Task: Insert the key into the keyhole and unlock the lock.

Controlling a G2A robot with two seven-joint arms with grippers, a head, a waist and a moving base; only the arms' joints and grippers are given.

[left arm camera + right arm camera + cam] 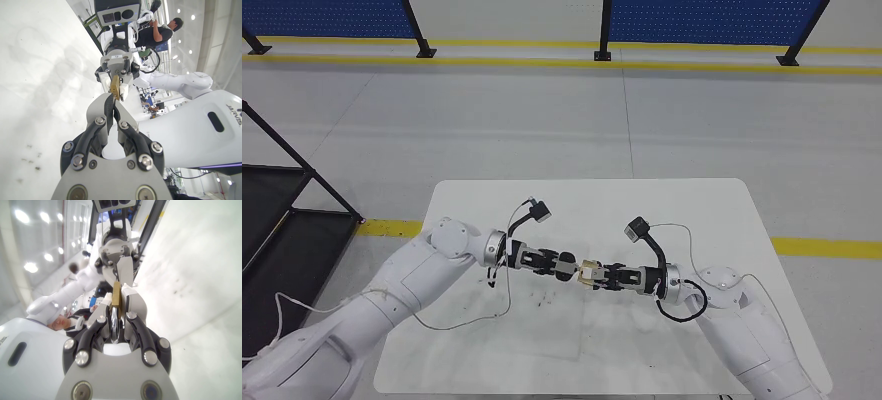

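Mid-air above the middle of the white bench (662, 210), my two arms meet nose to nose. The left claw (114, 103) is pinched narrow on the thin key (114, 97). The right claw (116, 292) is clamped on the flat sides of a brass padlock (115, 294), with the steel shackle (114, 325) pointing back toward that claw's own palm. From the left wrist, the key's tip touches the padlock's base at the keyhole; I cannot tell how deep it sits.

My worry is the turn. Very little of the key shows between the black pads (107, 106), so a slight angle against the keyhole could make it pivot or slide in the grip instead of seating. Twisting may also rotate the padlock between the white fingertips (125, 289), which grip smooth brass. If either one slips, it drops to the bench. The shackle lies between the right claw's linkages, so I judge it has little room to spring free.

As for writing, the padlock shows me only its edge, with no stamp I can read. A small white label (117, 56) sits on the right claw's mount, its mark too small to make out.
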